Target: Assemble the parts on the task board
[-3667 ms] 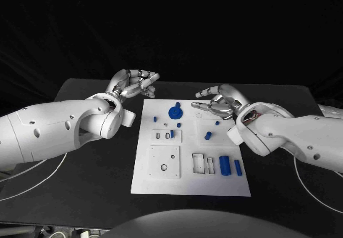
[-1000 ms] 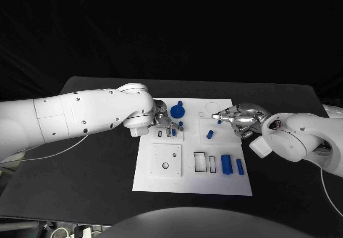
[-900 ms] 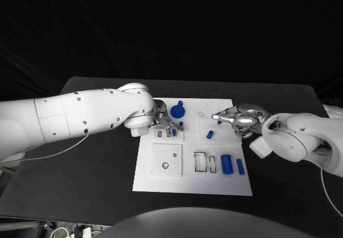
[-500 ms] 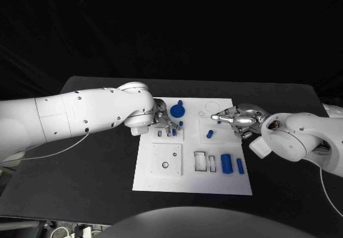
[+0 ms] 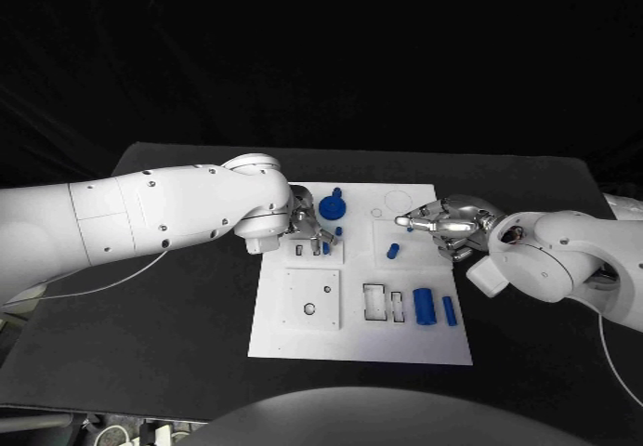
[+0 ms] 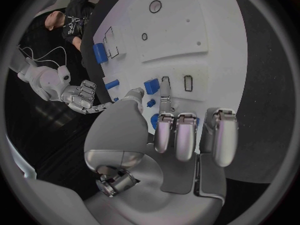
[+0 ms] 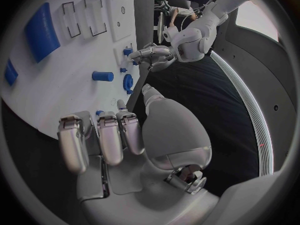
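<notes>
My left hand (image 5: 306,226) hovers low over the upper left of the task board (image 5: 360,348), which lies in the middle of the counter (image 5: 175,307), fingers pointing down at a small blue part (image 5: 324,247) by the little slots. In my left wrist view a fingertip sits right beside that part (image 6: 152,86), but I cannot tell whether I pinch it yet. To do this well, I judge I should close on its sides, keep it upright and lower it straight into its slot. Its long axis seems to run along the board's length. A short blue peg (image 5: 391,250) lies further right, tilted slightly. My right hand (image 5: 442,221) hangs over the board's upper right edge, fingers loosely curled, grasping nothing.
</notes>
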Robot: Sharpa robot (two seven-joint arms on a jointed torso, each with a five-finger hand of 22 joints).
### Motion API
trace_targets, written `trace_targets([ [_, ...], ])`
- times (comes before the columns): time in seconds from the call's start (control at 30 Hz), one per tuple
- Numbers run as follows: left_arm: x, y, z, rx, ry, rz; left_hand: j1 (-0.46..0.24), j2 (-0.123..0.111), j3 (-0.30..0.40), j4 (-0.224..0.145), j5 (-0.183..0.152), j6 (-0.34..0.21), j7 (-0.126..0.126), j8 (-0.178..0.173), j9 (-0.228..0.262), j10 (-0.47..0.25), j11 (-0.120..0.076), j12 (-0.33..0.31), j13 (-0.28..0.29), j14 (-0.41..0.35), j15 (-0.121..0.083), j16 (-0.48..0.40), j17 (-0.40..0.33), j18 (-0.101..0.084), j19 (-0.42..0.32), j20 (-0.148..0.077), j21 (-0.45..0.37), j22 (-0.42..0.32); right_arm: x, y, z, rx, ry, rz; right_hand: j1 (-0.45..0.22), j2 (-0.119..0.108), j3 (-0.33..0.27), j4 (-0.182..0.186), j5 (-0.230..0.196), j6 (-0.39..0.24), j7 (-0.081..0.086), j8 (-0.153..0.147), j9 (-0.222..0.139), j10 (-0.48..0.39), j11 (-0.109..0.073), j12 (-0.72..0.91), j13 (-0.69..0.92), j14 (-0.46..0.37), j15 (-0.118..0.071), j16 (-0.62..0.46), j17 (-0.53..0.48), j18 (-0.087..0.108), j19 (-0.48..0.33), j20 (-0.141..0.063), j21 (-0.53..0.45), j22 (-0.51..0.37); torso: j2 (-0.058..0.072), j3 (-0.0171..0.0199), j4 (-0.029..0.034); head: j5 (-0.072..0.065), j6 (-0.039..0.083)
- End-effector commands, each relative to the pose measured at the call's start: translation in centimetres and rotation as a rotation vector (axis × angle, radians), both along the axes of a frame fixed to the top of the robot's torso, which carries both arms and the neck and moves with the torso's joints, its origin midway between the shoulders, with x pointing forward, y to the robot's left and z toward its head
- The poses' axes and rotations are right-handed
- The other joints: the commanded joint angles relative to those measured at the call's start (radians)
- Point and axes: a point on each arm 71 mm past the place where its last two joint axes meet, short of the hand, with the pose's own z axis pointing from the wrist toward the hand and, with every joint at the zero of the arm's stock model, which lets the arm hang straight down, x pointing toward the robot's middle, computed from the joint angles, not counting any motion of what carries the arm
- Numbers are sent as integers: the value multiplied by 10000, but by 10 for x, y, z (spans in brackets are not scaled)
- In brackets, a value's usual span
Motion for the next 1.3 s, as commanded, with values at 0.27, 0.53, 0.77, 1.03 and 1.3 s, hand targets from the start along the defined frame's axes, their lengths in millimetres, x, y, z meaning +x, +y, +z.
trace_targets([
  [0.27,-2,2,-2,754,309,210,214,-24,70,3,-27,38,-62,0,129,1040,-92,25,2635,1040,-106,25,2634,-74,1050,-54,24,2633,-1,1,-1,-42,128,193,2,83,-60,11,52,-63,67,43,16,1066,79,39,2633,1025,75,41,2629,-141,1047,81,45,2634,8,3,5,-24,-20],
  [0.53,-2,0,-2,767,335,138,454,15,136,-3,-36,-3,-78,-18,254,1040,-111,25,2635,1040,-126,25,2634,-74,1050,-73,24,2633,-1,1,-2,-60,158,202,6,90,-61,9,56,-65,69,47,17,1066,85,39,2633,1025,78,41,2629,-141,1047,83,45,2634,0,0,-2,-42,-57],
  [0.77,-2,0,-3,770,335,152,687,129,235,-1,147,-54,-86,-49,407,1040,-123,25,2635,1040,-142,25,2634,-74,1050,-93,24,2633,-1,1,-3,-91,174,199,73,114,-64,-37,48,-40,37,99,34,1066,27,39,2633,1025,62,41,2629,-141,1047,89,45,2634,7,-3,-11,-86,-39],
  [1.03,-1,1,-2,705,289,177,709,141,246,0,195,-64,-87,-57,430,1040,-124,25,2635,1040,-144,25,2634,-74,1050,-96,24,2633,-1,0,-3,-128,218,174,76,117,-65,-38,48,-37,35,103,35,1066,28,39,2633,1025,60,41,2629,-141,1047,88,45,2634,8,-6,8,-194,-38],
  [1.3,-1,0,-3,691,334,153,888,201,320,-13,262,-75,-109,-56,543,1040,-141,25,2635,1040,-156,25,2634,-74,1050,-107,24,2633,-2,0,-4,-146,222,129,82,148,-67,-38,52,-5,30,133,46,1066,29,39,2633,1025,55,41,2629,-141,1047,87,45,2634,0,-1,15,-177,-61],
])
